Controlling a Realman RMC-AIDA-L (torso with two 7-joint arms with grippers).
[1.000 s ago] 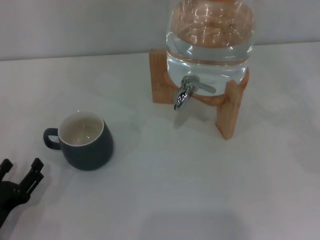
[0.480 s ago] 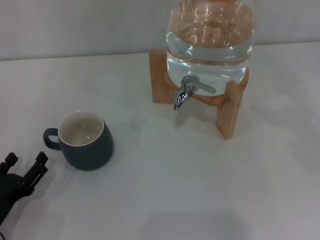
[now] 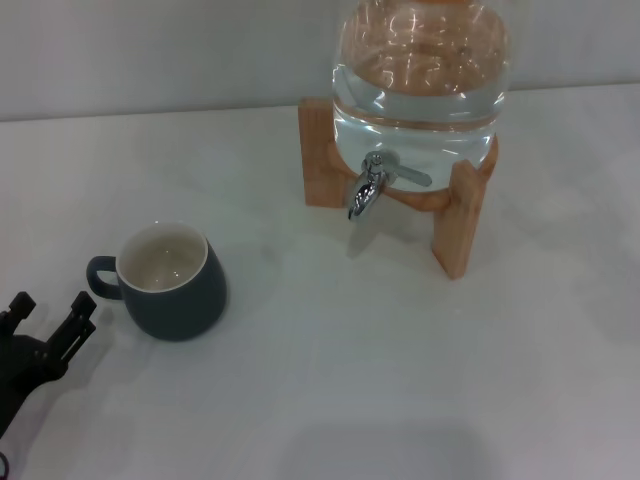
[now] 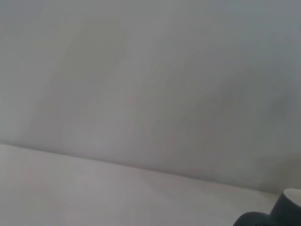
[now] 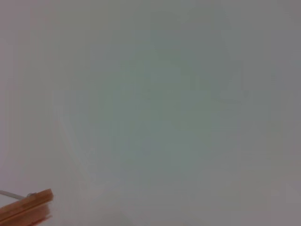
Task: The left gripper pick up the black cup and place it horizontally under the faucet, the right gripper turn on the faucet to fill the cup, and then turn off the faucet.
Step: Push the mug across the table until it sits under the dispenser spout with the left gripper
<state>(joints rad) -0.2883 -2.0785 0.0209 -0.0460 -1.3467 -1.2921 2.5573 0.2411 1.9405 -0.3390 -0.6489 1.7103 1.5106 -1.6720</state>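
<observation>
Two black fingers of the left gripper [image 3: 48, 314] stand spread apart at the lower left of the head view, grasping nothing, near the black cup [image 3: 172, 283] but not touching it. That cup sits upright on the white table [image 3: 330, 380], left of centre, loop handle toward the frame's left. At upper right, well apart, the chrome faucet [image 3: 368, 187] juts from the glass water jar [image 3: 420, 75] on its wooden stand [image 3: 458, 215]. The reach seems in hand; next, close in and grip the cup. The right gripper is unseen.

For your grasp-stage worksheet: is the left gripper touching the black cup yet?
Apart. The head view shows bare table between the left gripper, its jaws open, and the black cup, whose handle points toward it.
</observation>
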